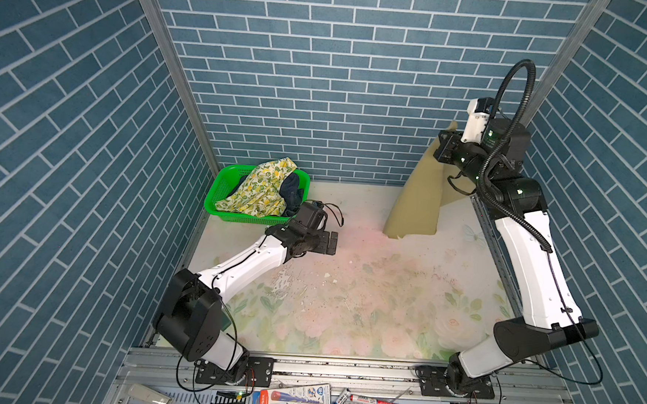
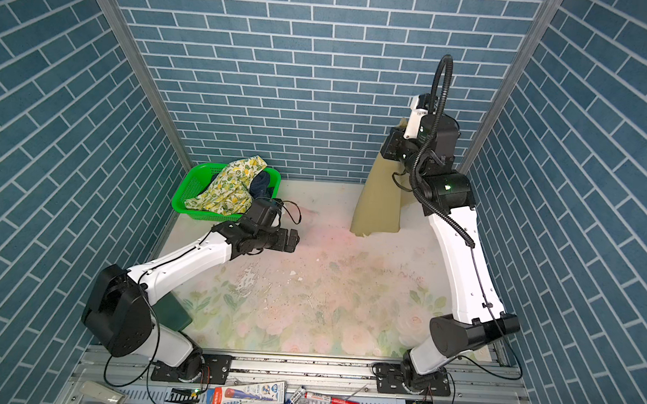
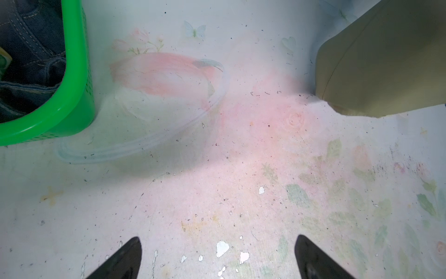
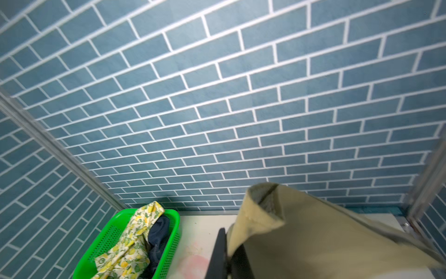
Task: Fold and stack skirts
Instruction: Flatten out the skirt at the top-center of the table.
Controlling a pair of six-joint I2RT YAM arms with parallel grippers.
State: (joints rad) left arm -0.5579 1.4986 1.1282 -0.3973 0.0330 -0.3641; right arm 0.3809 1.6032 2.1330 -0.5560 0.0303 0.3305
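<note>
My right gripper (image 1: 446, 138) (image 4: 228, 253) is raised high at the back right, shut on a top edge of the olive-khaki skirt (image 1: 416, 201) (image 2: 379, 202) (image 4: 313, 236). That skirt hangs down from it, and its lower hem rests on the table; the same hem (image 3: 381, 62) shows in the left wrist view. The lemon-print skirt (image 1: 265, 188) (image 2: 230, 187) (image 4: 128, 248) and the navy denim skirt (image 1: 293, 191) (image 3: 29, 60) (image 4: 158, 236) lie bunched in the green basket (image 1: 220, 189) (image 2: 188, 191) (image 3: 72, 96) (image 4: 106, 239). My left gripper (image 1: 333, 243) (image 2: 295, 240) (image 3: 218, 258) hovers open just in front of the basket, nothing between its fingers.
The floral table cover (image 1: 347, 289) is worn and speckled with flaked spots. Blue brick-pattern walls enclose three sides. Pens (image 1: 377, 402) and a package (image 1: 294, 397) lie on the front rail, beyond the table's near edge.
</note>
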